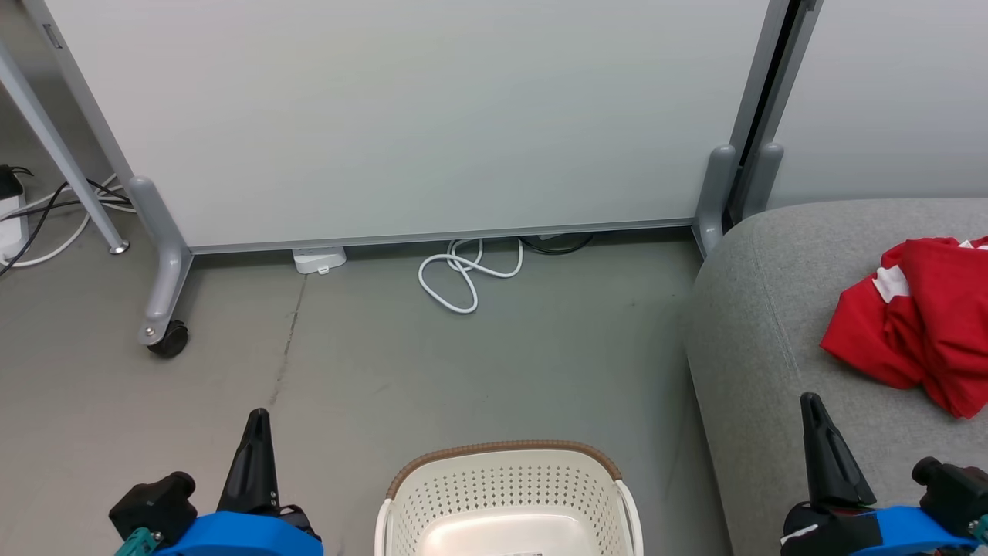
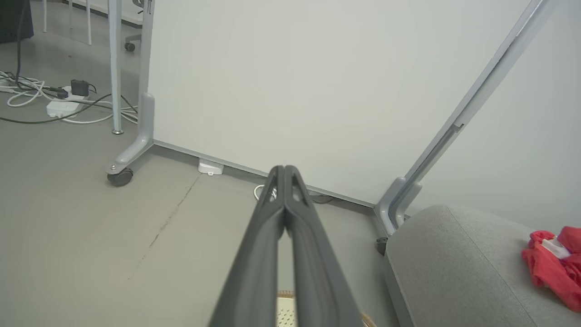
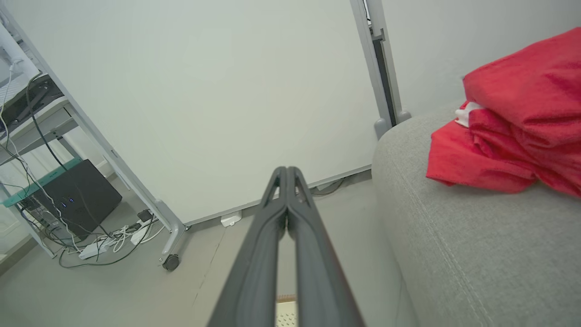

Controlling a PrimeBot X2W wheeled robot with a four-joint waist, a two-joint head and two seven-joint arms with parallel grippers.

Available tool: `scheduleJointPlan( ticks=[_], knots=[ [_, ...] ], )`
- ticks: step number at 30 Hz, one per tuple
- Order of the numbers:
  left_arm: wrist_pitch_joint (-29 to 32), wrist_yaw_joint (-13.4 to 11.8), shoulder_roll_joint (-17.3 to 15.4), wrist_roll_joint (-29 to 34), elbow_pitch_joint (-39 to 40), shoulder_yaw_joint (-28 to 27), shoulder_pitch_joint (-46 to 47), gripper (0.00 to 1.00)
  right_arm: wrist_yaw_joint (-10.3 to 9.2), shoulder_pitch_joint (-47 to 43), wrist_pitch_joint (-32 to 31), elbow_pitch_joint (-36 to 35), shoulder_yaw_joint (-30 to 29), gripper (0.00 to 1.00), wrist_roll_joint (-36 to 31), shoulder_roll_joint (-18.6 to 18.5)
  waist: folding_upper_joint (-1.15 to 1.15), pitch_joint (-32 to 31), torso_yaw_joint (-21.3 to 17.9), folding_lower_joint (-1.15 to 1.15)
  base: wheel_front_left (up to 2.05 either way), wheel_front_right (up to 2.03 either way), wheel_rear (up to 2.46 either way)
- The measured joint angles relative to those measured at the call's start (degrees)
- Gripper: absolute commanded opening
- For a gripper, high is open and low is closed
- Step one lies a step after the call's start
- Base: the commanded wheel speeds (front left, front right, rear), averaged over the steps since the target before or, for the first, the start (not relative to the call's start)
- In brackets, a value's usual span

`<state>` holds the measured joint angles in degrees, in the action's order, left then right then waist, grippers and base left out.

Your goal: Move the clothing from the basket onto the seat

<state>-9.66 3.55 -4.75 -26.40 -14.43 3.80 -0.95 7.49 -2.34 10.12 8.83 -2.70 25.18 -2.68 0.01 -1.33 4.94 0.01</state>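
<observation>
Both tools were squeezed shut on nothing: the left gripper (image 1: 258,418) and the right gripper (image 1: 810,401). The red clothes (image 1: 918,324) lay heaped on the grey seat (image 1: 764,309), far right. The near basket (image 1: 505,449) looked empty. The clothes seemed soft, light and floppy, best pinched at a raised fold.
</observation>
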Motion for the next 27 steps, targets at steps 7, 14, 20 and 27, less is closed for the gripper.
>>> scheduleJointPlan(
  ticks=[7,14,20,27],
  knots=[
    [1.59,0.36,0.15,-6.69,0.01,-1.20,0.46,0.00,-0.01,0.98,-1.67,0.60,-0.37,0.00,6.83,0.00,0.00,0.10,-0.32,0.00,0.00,0.00,0.00],
    [3.08,0.57,0.43,-12.79,0.03,-1.96,1.20,0.00,-0.01,1.67,-3.30,1.09,-0.79,0.00,13.16,0.00,0.00,0.19,-0.64,0.00,0.00,0.00,0.00],
    [4.30,1.02,0.57,-17.79,0.04,-2.93,1.71,0.00,-0.01,2.16,-4.52,1.41,-1.09,0.00,18.03,0.00,0.00,0.28,-0.92,0.00,0.00,0.00,0.00],
    [5.60,1.31,0.79,-23.07,0.05,-3.57,2.34,0.00,-0.01,3.07,-5.88,1.81,-1.37,0.00,23.61,0.00,0.00,0.37,-1.24,0.00,0.00,0.00,0.00]
  ],
)
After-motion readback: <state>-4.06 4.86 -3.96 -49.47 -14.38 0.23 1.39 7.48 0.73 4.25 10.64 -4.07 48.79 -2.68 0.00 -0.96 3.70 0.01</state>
